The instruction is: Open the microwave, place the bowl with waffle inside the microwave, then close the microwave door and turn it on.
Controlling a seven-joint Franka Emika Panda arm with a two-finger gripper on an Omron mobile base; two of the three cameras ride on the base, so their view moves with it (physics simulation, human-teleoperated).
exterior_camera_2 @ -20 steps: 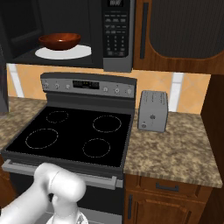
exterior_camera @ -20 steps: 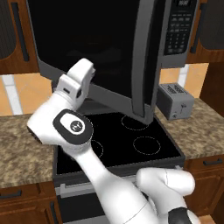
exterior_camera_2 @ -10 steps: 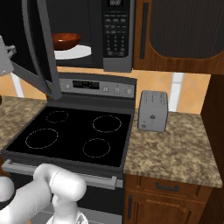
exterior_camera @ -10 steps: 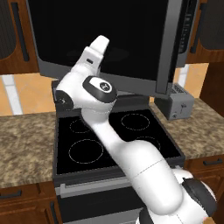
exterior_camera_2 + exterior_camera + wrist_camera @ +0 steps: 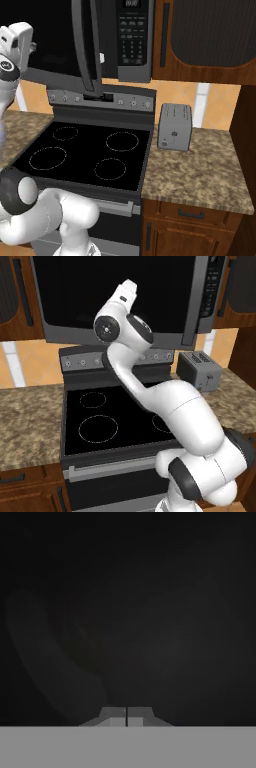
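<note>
The microwave (image 5: 215,286) hangs above the stove, its keypad strip (image 5: 132,40) on the right. The microwave door (image 5: 75,296) is swung almost closed. In the right base view its handle edge (image 5: 84,45) still stands a little off the frame, and a sliver of white turntable (image 5: 101,57) shows in the gap. My gripper (image 5: 131,285) is shut with nothing in it and presses against the dark door glass. The hand view has the closed fingertips (image 5: 126,716) right up against that glass. The bowl and the waffle are hidden behind the door.
A black-topped stove (image 5: 115,416) lies below, with its control panel (image 5: 120,101) at the back. A small grey toaster (image 5: 174,127) stands on the granite counter (image 5: 195,170) to the right. Wooden cabinets (image 5: 210,35) flank the microwave. My arm arches over the stove.
The door has swung from wide open to nearly closed with my hand pushing on it. The bowl on the turntable has gone out of sight behind it.
</note>
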